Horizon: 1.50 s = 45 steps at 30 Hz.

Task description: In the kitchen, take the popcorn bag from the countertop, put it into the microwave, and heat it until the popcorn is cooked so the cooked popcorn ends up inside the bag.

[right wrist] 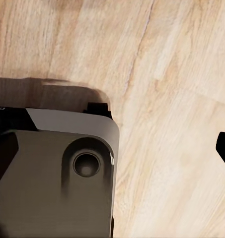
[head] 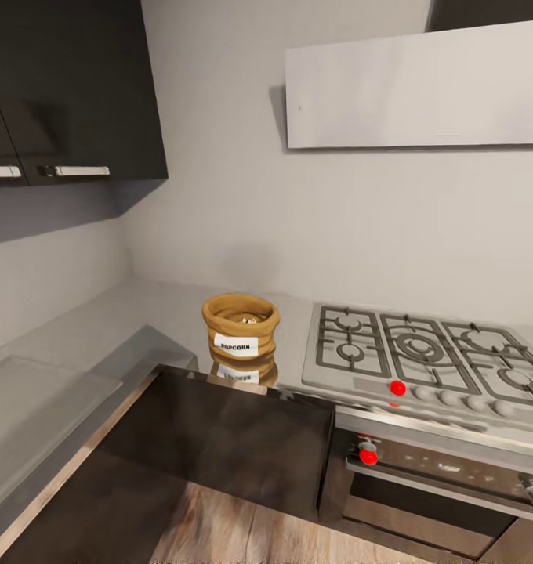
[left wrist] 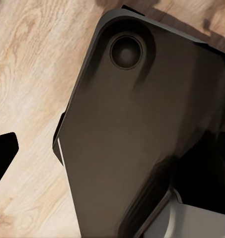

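The popcorn bag (head: 241, 327) is a tan-orange sack with a rolled rim and a white POPCORN label. It stands upright on the grey steel countertop (head: 117, 321), just left of the gas hob, and small pale pieces show inside its mouth. The microwave is out of view. My left gripper (left wrist: 112, 158) hangs low over the wooden floor, with one black fingertip (left wrist: 3, 153) at the picture's edge. My right gripper (right wrist: 112, 148) hangs the same way, its black fingertip (right wrist: 224, 148) also at the edge. Nothing lies between the fingers of either.
A gas hob (head: 423, 352) with grey grates and mostly grey knobs sits right of the bag, over a steel oven (head: 439, 478). A white hood (head: 415, 86) and dark wall cabinets (head: 70, 86) hang above. The worktop turns a corner at the left. My dark base (left wrist: 137, 129) is below both wrists.
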Tool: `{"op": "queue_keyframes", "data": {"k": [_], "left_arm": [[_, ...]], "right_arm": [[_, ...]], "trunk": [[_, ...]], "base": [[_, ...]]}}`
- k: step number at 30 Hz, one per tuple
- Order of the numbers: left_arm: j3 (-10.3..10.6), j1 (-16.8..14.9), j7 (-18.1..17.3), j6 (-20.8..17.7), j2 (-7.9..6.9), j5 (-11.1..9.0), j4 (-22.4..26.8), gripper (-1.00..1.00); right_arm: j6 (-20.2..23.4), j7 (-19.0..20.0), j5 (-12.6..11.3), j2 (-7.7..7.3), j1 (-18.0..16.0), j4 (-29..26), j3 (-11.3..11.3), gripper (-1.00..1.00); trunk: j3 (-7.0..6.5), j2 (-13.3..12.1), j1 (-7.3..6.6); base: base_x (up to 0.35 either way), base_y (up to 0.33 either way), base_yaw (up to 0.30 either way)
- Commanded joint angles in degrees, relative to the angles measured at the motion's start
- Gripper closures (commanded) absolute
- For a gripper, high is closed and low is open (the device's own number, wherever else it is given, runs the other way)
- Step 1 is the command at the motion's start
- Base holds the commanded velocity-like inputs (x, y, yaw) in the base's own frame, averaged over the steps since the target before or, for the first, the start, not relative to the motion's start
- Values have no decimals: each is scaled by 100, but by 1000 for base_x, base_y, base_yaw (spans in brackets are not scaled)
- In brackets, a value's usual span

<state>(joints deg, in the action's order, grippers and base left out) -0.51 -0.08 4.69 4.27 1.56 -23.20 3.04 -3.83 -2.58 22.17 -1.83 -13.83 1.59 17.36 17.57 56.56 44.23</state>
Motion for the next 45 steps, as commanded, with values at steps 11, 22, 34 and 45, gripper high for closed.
{"op": "queue_keyframes", "data": {"k": [11, 22, 34, 45], "left_arm": [[2, -1, 15, 13, -4, -18, 4, -100], [7, -1, 15, 10, -23, -23, -4, -100], [7, -1, 11, 12, -18, -18, -5, -100], [7, -1, 10, 8, -17, -18, -5, -100]], "right_arm": [[-30, -18, 60, 7, -6, 17, 50, -100], [-30, -16, 59, 7, -6, 17, 55, -100], [-30, -16, 59, 7, -7, 18, 55, -100], [-48, -31, 137, -2, -7, 17, 48, -100]], "trunk": [[105, 4, 0], [204, 4, 0], [311, 4, 0], [322, 4, 0]], "base": [[0, 0, 0], [0, 0, 0], [0, 0, 0], [0, 0, 0]]}}
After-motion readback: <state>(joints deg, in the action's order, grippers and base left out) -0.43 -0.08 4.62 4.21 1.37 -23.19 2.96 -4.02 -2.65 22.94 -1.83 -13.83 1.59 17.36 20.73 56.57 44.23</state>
